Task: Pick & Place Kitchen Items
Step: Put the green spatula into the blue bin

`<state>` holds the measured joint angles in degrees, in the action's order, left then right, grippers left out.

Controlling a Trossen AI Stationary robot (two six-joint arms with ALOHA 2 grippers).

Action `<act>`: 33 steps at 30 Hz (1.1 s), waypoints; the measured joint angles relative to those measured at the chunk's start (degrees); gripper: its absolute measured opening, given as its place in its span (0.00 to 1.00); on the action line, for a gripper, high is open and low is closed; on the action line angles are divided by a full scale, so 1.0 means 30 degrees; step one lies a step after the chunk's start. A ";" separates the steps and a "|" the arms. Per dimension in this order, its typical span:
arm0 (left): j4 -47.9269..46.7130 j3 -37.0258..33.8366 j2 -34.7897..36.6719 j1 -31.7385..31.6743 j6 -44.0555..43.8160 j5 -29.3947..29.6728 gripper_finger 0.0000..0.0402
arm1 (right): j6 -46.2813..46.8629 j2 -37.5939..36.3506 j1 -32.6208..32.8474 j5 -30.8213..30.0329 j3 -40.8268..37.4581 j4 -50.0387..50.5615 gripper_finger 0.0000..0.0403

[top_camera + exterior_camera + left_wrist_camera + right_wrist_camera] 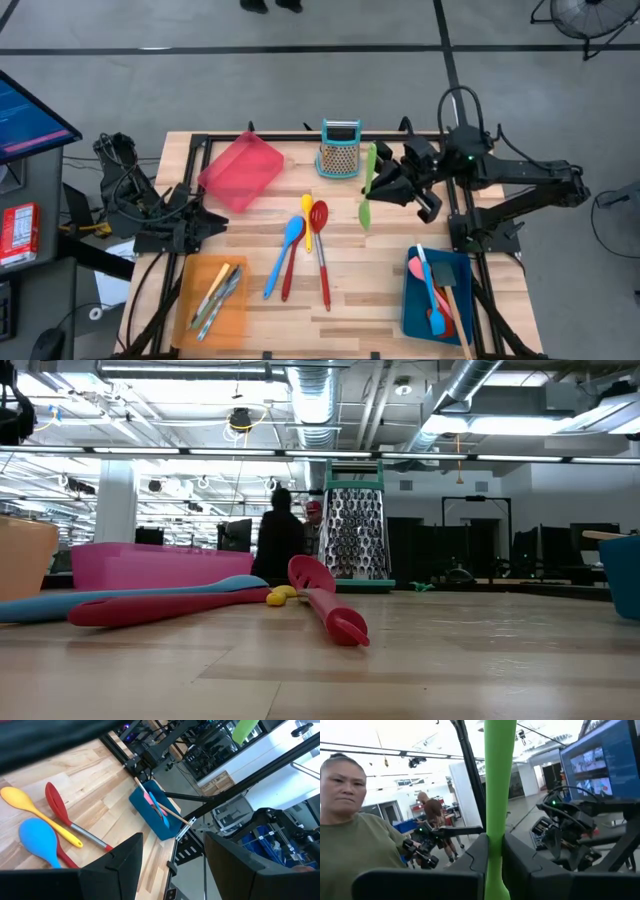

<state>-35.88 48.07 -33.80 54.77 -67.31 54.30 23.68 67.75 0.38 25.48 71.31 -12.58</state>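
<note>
The right gripper (388, 186), upper right of centre in the high view, is clenching the green spatula (368, 185), apparently carrying it toward the blue tray (414, 310) while the left gripper (215, 222) is idling released.

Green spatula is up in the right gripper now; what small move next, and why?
Probably carry it toward the blue tray. The right gripper is shut on the green spatula, held above the table near the grater, and that tray already holds other spatulas. The left gripper waits open at the table's left side.
</note>
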 joint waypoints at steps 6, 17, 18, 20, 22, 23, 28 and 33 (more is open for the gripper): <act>0.0019 0.0000 0.0007 0.0001 0.0000 0.0073 0.48 | 0.2225 0.0000 0.0000 0.0567 -0.0001 0.0215 0.10; 0.0131 0.0000 0.0002 -0.0001 0.0000 0.0058 0.48 | 0.9937 0.0000 0.1085 -0.1386 -0.0007 1.5095 0.10; 0.0131 0.0000 0.0002 -0.0003 -0.0003 0.0058 0.48 | 1.0812 0.0000 0.1400 -0.2064 -0.0007 1.6744 0.10; 0.0138 0.0000 0.0006 0.0003 -0.0001 0.0047 0.48 | 1.2653 0.0000 0.1989 -0.3102 -0.0007 1.9800 0.10; 0.0138 0.0000 0.0003 0.0003 0.0000 -0.0099 0.48 | 1.4168 0.0000 0.2743 -0.3568 -0.0007 2.2438 0.10; 0.0138 0.0000 0.0000 -0.0003 -0.0007 -0.0117 0.48 | 1.4832 0.0000 0.3153 -0.3644 -0.0007 2.3485 0.10; 0.0143 0.0000 0.0007 -0.0003 0.0000 -0.0117 0.48 | 1.8099 0.0000 0.5403 -0.4898 -0.0007 2.7760 0.10; 0.0144 0.0000 0.0007 -0.0003 -0.0001 -0.0124 0.48 | 2.2208 0.0000 0.7745 -0.7749 -0.0007 2.9196 0.10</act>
<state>-35.45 48.07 -33.78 54.76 -67.31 53.93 90.31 67.75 23.62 2.23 71.29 75.01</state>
